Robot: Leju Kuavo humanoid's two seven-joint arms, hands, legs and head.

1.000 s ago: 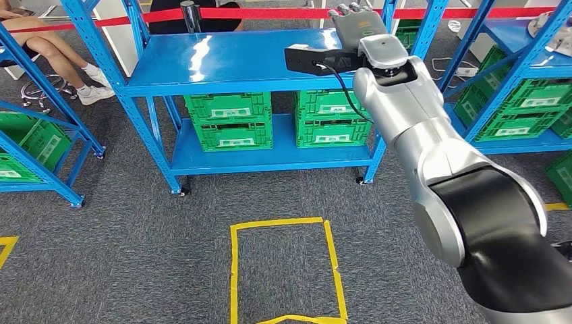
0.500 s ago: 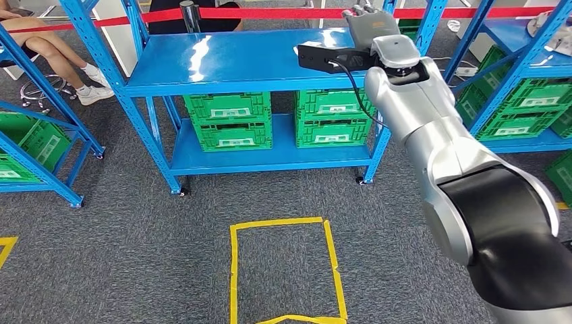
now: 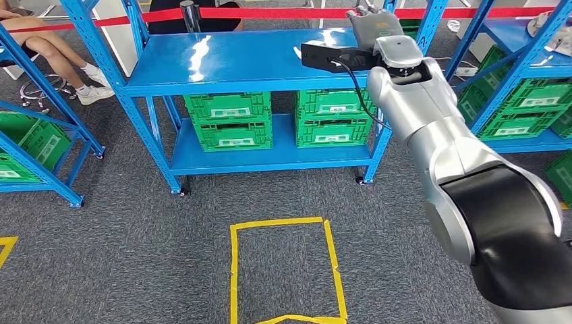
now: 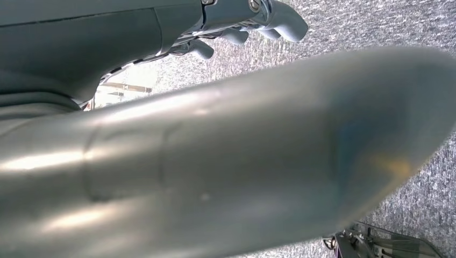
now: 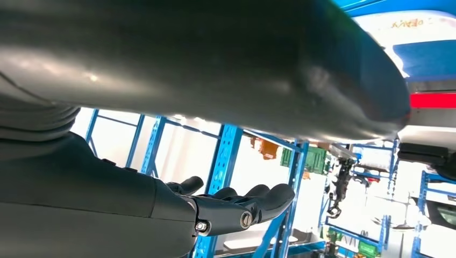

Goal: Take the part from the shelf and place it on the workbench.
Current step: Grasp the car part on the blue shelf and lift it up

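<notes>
Shelf [image 3: 229,64] is standing ahead, blue with a white part on top. Right hand [image 3: 373,25] is reaching over its far corner, fingers [image 5: 253,201] apart and holding nothing. Part is partly showing by the right wrist, so taking it comes next.

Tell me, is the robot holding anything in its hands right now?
No. The right hand is raised over the blue shelf with its fingers stretched out and holding nothing. The left hand hangs above the carpet, also holding nothing.
</notes>
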